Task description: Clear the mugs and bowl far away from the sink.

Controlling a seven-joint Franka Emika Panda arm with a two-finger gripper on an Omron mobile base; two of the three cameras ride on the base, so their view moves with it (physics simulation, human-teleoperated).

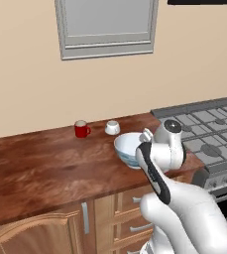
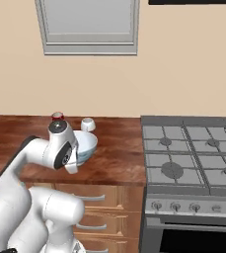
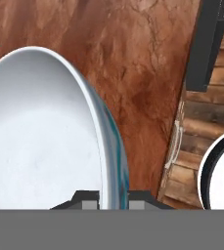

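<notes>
Bowl (image 3: 45, 132) rim sits pinched between my gripper (image 3: 114, 197) jaws at lower centre of the hand view — held above the wooden counter (image 1: 40, 168) near the stove (image 2: 193, 148) — so I judge a level, slow carry best.

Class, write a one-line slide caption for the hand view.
Gripper shut on the rim of the white bowl, held above the wooden counter near the cabinet drawers.
</notes>
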